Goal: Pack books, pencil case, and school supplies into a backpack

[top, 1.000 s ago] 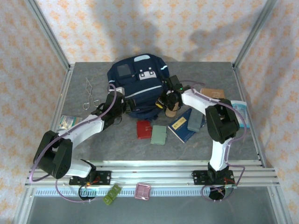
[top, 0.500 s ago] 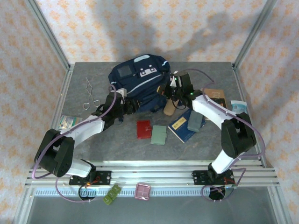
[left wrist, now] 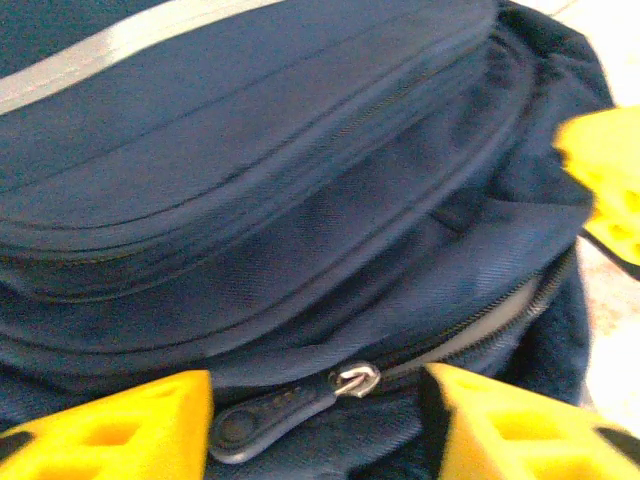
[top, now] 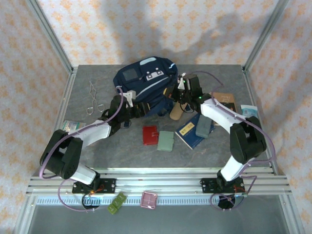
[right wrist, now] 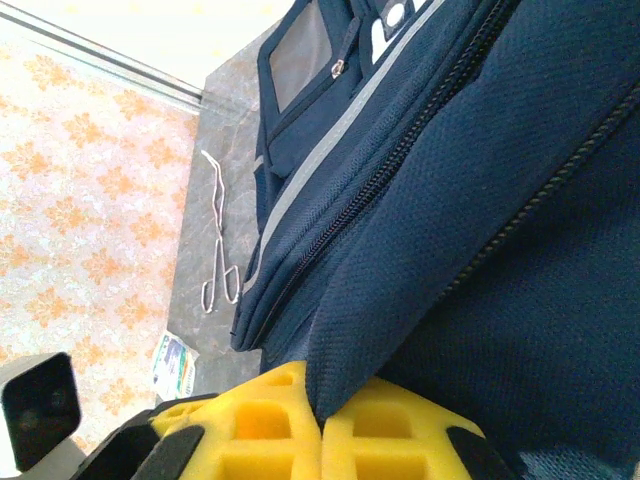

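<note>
The navy backpack [top: 144, 83] lies at the back centre. My right gripper [top: 179, 95] is shut on a fold of its fabric [right wrist: 400, 300] at its right side, the yellow pads [right wrist: 270, 430] pinched together. At the bag's near edge my left gripper [top: 134, 111] is open, and the zipper pull [left wrist: 275, 418] lies loose between its fingers [left wrist: 110, 432]. The tan pencil case [top: 176, 112] lies just below the right gripper. The dark blue book [top: 189, 131], slate-grey slab [top: 204, 126], brown book [top: 224, 99], red case [top: 150, 135] and pale green case [top: 165, 141] lie on the table.
A thin metal scissor-like tool [top: 93, 97] lies left of the backpack. A light-blue packet [top: 249, 111] sits at the right edge and another packet [top: 70, 126] by the left arm. Metal frame posts stand at the table's back corners.
The right gripper has pulled the backpack's right edge up and toward the back right, reshaping the bag. The left gripper has shifted slightly along the bag's near edge.
</note>
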You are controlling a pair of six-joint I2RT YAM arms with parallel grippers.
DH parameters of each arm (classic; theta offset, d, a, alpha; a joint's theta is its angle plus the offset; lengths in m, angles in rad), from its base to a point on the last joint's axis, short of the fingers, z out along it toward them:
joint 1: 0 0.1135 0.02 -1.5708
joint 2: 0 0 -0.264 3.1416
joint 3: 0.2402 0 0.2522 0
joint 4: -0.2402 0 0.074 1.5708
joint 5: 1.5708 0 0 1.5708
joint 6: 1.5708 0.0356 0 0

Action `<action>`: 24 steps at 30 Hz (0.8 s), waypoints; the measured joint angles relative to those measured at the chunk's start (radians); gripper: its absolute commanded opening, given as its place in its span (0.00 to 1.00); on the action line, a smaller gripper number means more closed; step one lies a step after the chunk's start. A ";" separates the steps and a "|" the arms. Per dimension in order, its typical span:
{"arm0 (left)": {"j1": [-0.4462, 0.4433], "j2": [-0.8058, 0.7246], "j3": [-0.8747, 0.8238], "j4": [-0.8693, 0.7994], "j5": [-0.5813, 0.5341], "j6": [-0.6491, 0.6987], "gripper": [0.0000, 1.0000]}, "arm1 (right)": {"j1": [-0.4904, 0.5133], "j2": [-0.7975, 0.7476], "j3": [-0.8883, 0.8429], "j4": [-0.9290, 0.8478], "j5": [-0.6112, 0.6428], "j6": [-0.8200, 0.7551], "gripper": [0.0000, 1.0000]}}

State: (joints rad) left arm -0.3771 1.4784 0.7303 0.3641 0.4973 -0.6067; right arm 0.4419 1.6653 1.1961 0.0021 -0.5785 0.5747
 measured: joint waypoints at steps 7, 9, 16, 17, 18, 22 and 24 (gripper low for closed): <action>0.000 0.014 0.002 0.059 0.095 0.001 0.32 | 0.002 0.021 0.000 0.000 -0.017 0.000 0.00; -0.001 0.027 0.002 0.060 0.106 0.004 0.38 | 0.002 0.023 0.000 0.000 -0.017 0.000 0.00; -0.001 0.043 0.040 -0.008 0.070 0.048 0.49 | 0.002 0.028 0.000 0.000 -0.027 0.000 0.00; -0.003 0.047 0.050 -0.022 0.059 0.056 0.49 | 0.002 0.028 0.000 0.000 -0.028 0.001 0.00; -0.003 0.049 0.056 -0.036 0.046 0.060 0.49 | 0.002 0.028 0.000 0.000 -0.029 0.002 0.00; -0.014 0.050 0.079 -0.100 -0.001 0.089 0.38 | 0.002 0.029 0.000 0.000 -0.032 0.005 0.00; -0.019 0.050 0.090 -0.125 -0.018 0.101 0.33 | 0.002 0.030 0.000 0.000 -0.032 0.008 0.00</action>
State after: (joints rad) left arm -0.3958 1.5280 0.8207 0.2390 0.4789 -0.5056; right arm 0.4442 1.6951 1.1961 0.0021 -0.6106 0.5823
